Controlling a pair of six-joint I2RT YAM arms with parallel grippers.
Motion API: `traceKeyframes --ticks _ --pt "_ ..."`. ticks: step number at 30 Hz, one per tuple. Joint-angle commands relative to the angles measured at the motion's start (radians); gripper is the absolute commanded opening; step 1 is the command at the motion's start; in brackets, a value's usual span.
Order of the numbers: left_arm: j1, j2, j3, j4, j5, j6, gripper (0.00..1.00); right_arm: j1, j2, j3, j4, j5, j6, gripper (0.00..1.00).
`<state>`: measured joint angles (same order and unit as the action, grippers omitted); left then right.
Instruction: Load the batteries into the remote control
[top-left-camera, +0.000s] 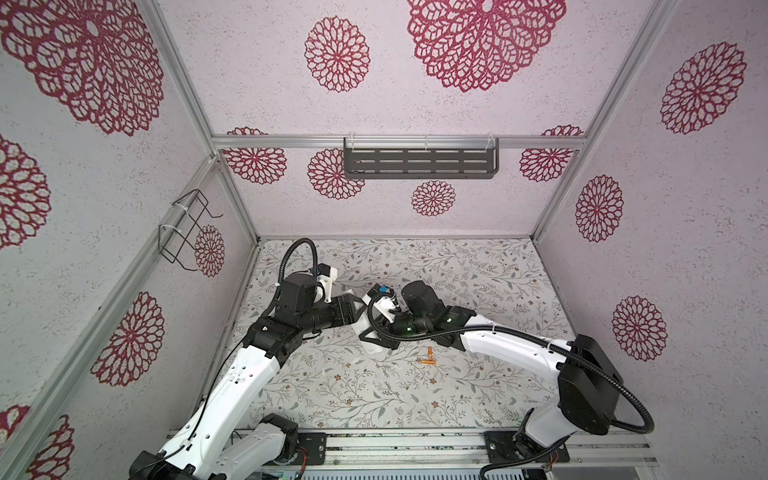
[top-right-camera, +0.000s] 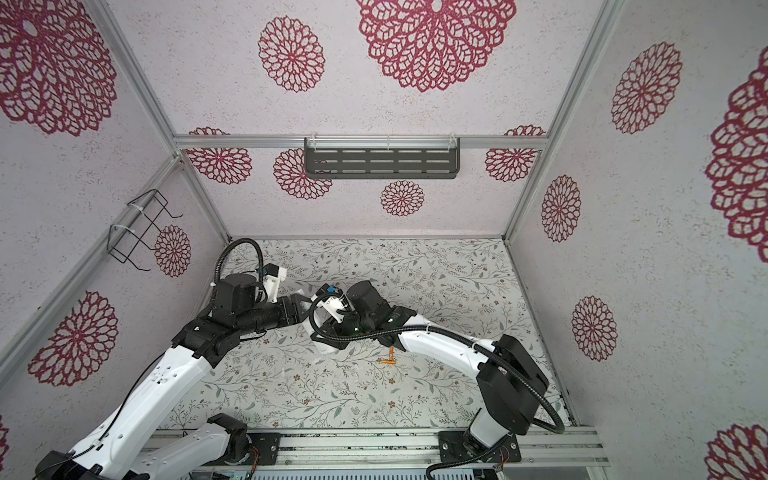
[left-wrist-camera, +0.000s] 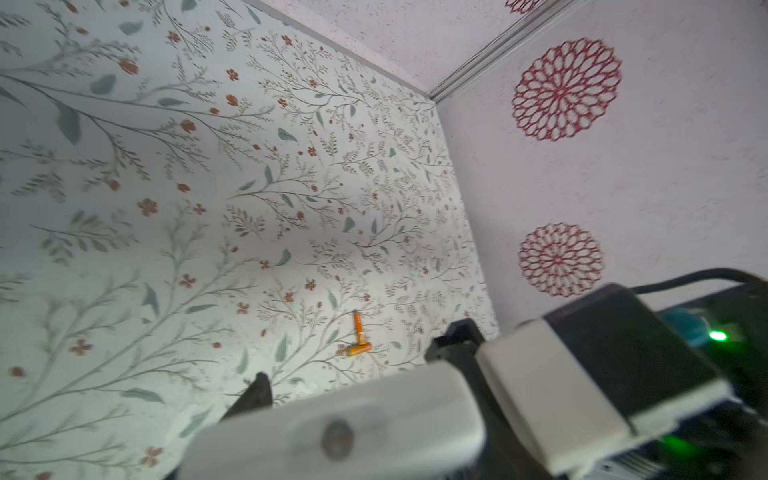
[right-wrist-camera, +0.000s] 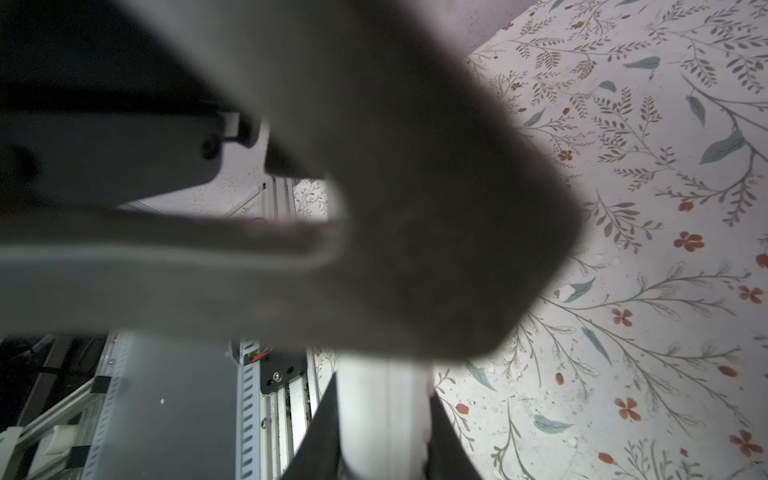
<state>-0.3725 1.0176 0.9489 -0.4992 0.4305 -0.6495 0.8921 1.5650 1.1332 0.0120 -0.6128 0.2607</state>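
Pinches the remote control (right-wrist-camera: 382, 395) in the right gripper (right-wrist-camera: 383, 442) alone, with the left gripper (top-left-camera: 355, 309) spread. Could slip from that one-sided hold and knock the batteries (top-left-camera: 429, 358) away.

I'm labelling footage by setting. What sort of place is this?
Probably a robot test booth: patterned wall panels in an aluminium frame, two arms bolted to a rail, floral-covered tabletop.

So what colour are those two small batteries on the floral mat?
The small cylindrical batteries are orange; clearest in the left wrist view.
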Motion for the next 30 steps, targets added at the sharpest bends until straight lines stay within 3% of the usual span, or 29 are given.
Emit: traceKeyframes --ticks 1,12,19,22,25,30 --pt "0.001 -0.055 -0.013 0.133 0.090 0.060 0.97 -0.030 -0.069 -0.001 0.032 -0.161 0.056 0.00" --pt "0.027 -0.103 -0.132 0.442 0.368 0.055 0.97 -0.094 -0.149 -0.033 0.097 -0.502 0.182 0.00" --pt "0.027 -0.099 -0.170 0.639 0.536 -0.023 0.99 -0.122 -0.168 -0.125 0.422 -0.630 0.440 0.00" --pt "0.027 -0.091 -0.167 0.631 0.566 -0.026 0.87 -0.141 -0.162 -0.152 0.529 -0.645 0.539 0.00" --pt "0.025 -0.088 -0.162 0.598 0.570 -0.012 0.71 -0.151 -0.149 -0.150 0.542 -0.655 0.561 0.00" --pt "0.026 -0.083 -0.147 0.541 0.551 0.018 0.55 -0.151 -0.136 -0.138 0.581 -0.681 0.595 0.01"
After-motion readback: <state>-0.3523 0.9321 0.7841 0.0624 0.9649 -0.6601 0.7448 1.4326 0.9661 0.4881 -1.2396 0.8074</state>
